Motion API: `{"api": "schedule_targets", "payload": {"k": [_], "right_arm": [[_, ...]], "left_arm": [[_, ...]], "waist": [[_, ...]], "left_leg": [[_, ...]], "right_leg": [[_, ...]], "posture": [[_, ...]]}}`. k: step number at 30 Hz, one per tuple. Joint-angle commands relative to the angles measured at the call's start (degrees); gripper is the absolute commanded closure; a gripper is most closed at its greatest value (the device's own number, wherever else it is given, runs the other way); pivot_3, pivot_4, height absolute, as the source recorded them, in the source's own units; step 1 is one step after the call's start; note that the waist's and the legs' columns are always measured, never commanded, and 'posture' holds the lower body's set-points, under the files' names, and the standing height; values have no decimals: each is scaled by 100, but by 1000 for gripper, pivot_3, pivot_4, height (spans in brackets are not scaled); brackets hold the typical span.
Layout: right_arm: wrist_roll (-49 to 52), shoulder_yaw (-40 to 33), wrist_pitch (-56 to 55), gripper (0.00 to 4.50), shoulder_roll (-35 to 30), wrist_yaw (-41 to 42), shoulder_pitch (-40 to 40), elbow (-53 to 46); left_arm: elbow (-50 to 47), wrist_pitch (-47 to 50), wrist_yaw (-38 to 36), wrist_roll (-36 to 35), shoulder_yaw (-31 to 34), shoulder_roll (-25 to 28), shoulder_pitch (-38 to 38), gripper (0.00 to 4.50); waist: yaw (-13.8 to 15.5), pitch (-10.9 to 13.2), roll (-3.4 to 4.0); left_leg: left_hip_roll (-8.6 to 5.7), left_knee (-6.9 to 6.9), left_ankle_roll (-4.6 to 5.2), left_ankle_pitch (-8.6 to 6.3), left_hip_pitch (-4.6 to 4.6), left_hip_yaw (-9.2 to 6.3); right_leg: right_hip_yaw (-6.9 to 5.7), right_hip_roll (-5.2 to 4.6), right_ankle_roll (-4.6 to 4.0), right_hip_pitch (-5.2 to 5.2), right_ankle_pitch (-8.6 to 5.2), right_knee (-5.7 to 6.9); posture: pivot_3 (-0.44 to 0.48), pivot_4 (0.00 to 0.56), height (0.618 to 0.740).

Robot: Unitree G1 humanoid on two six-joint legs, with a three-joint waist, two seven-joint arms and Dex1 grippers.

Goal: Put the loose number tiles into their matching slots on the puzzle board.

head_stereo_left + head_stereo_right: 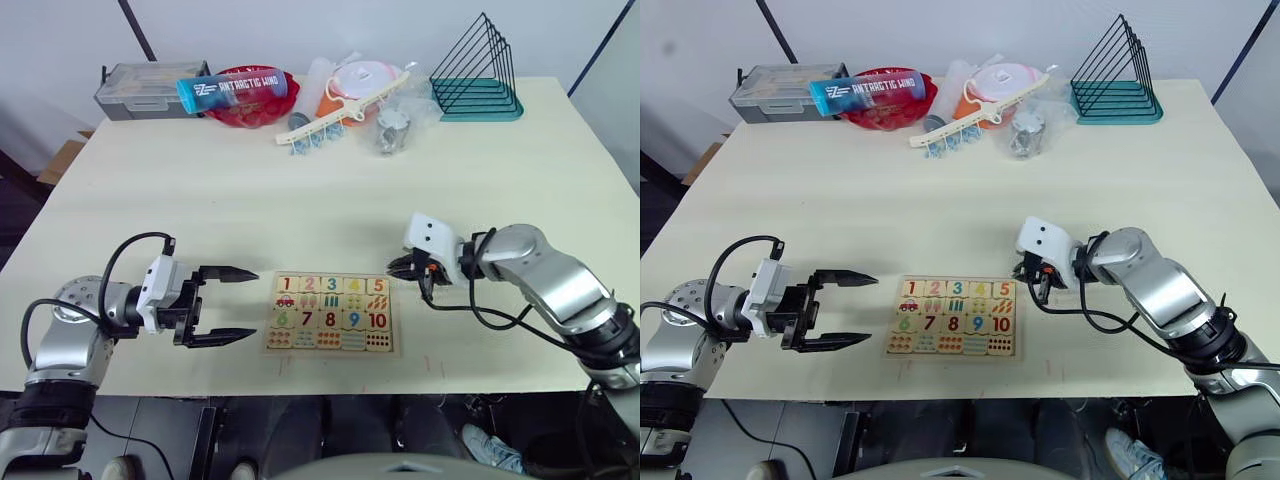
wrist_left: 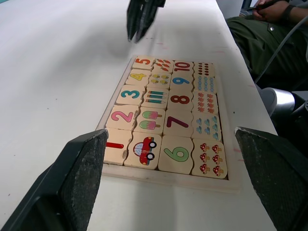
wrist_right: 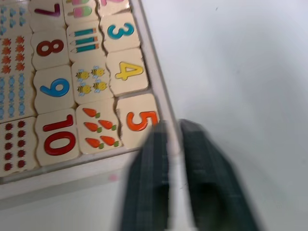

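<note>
Right gripper (image 1: 408,268) hovering nearly closed, empty, beside the puzzle board (image 1: 331,313), left gripper (image 1: 232,306) open; tiles 1–5 all seated, task looking done.

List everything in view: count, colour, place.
puzzle board: 1, light wood, near table edge, between the tools
number tiles: 10, digits 1 to 10, all seated in the board's top and third rows
table: 1, cream
grey box: 1, far left
red bowl: 1, far edge, blue tube lying across it
orange-and-white container: 1, far centre
teal wire rack: 1, far right
person's dark clothing: at the table's near side
left tool: black, open, left of board
right tool: black, shut, at board's corner by the 5
</note>
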Motion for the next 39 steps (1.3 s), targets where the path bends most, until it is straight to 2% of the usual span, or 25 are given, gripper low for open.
{"api": "schedule_targets", "payload": {"k": [1, 8, 15, 39], "right_arm": [[-117, -335, -604, 4447, 30, -81, 168, 184], [-309, -541, -1747, 4447, 199, -120, 692, 676], [-306, -625, -2116, 4447, 351, -117, 916, 807], [-628, -521, -2213, 4447, 565, 55, 1080, 920]], "left_arm": [[-13, -82, -205, -31, 41, 33, -61, 0], [-5, -74, -205, -13, 54, 25, -77, 0], [3, -91, -205, -18, 76, 36, -58, 0], [-12, -84, -205, -8, 116, 47, -39, 0]], "waist": [[0, 0, 0], [5, 0, 0], [4, 0, 0], [6, 0, 0]], "left_leg": [[0, 0, 0, 0, 0, 0], [-2, 0, 0, 0, 0, 1], [-1, 0, 0, 0, 2, 2], [-3, 0, 0, 0, 3, 1]], "right_leg": [[0, 0, 0, 0, 0, 0], [1, 1, 0, 1, 0, 0], [1, 2, 0, 1, 0, 2], [1, 3, 0, 2, 0, 2]], "posture": [[0, 150, 740], [0, 150, 740], [0, 150, 740], [0, 150, 740]]}}
